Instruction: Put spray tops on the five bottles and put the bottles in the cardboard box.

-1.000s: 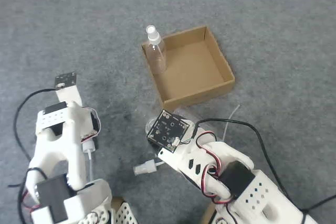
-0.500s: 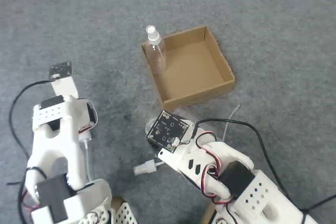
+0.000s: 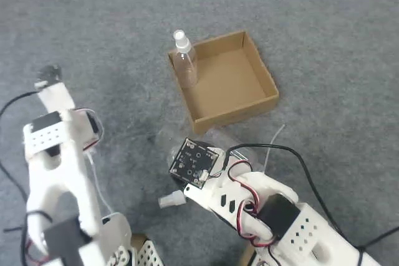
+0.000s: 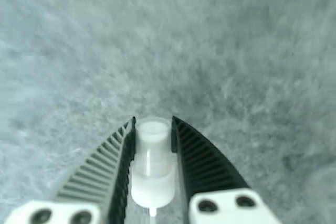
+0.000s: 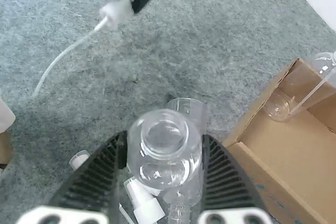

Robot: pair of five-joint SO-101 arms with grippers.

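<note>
Closest in, your left gripper had its ribbed fingers narrowed on a white spray top, pinching it on both sides above the grey carpet. Your right gripper was clamped around a clear bottle with no cap, its open neck facing the wrist camera and a black finger pressed to each side. Just beneath that bottle, in the right wrist view, lay a loose spray top and a second clear bottle on the carpet. From above you could see another loose spray top lying on its side beside the right arm, with the left arm well apart from it. Farther out in the right wrist view, the left gripper hung over the carpet with its spray top's thin dip tube trailing away from it. Beyond both arms sat the open cardboard box. One capped bottle stood upright in its far left corner, against the walls.
</note>
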